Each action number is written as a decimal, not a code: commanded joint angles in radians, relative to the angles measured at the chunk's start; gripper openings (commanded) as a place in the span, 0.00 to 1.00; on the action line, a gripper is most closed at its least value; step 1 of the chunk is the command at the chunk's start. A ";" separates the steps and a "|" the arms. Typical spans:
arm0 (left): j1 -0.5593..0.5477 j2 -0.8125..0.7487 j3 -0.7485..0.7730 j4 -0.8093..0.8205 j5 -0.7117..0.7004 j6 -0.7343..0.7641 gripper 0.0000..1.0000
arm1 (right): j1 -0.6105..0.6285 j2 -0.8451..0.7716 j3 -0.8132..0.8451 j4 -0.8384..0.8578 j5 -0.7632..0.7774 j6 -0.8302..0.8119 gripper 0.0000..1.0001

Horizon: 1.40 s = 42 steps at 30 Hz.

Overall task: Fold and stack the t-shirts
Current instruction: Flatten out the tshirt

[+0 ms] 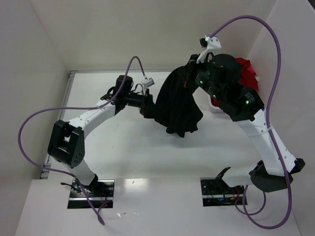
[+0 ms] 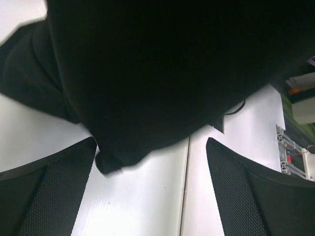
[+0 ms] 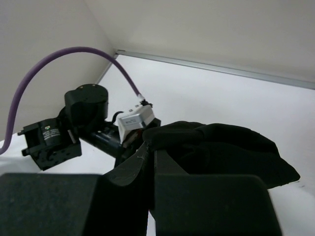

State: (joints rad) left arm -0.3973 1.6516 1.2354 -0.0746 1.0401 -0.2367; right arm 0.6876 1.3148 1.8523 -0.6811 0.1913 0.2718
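The black t-shirt hangs bunched over the middle of the table, lifted by 1 corner. In the top view its long axis runs from far to near: a narrow, gathered end points to the far side at the right gripper, and the wider, loose end droops toward the near side. Whether that lower end touches the table cannot be told.

The right gripper's 2 fingers are pressed together on a fold of the black cloth, and the rest of the shirt spills away to the right in the right wrist view.

The left gripper sits at the shirt's left edge with its 2 fingers spread wide, gripping nothing. The cloth fills the upper part of the left wrist view, and a hem corner hangs just beside the left finger (contact is hard to judge).

A red t-shirt lies at the far right, mostly hidden behind the right arm.
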 commanded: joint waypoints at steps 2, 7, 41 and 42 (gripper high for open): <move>-0.015 0.019 0.075 0.033 -0.023 0.059 1.00 | 0.004 -0.019 0.012 0.034 -0.050 0.020 0.04; -0.024 0.019 0.075 0.079 0.012 0.046 1.00 | 0.004 -0.037 -0.013 0.023 -0.078 0.029 0.04; -0.025 -0.007 1.255 -0.765 -1.133 -0.084 0.00 | -0.005 -0.163 -0.706 0.606 -0.030 0.136 1.00; -0.025 0.032 1.300 -0.796 -1.225 -0.102 0.00 | -0.005 -0.149 -0.697 0.597 -0.030 0.136 1.00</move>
State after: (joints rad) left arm -0.4232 1.6161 2.4073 -0.6720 -0.0010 -0.2783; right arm 0.6865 1.1645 1.1603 -0.2195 0.1837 0.3588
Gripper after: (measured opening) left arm 0.009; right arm 0.999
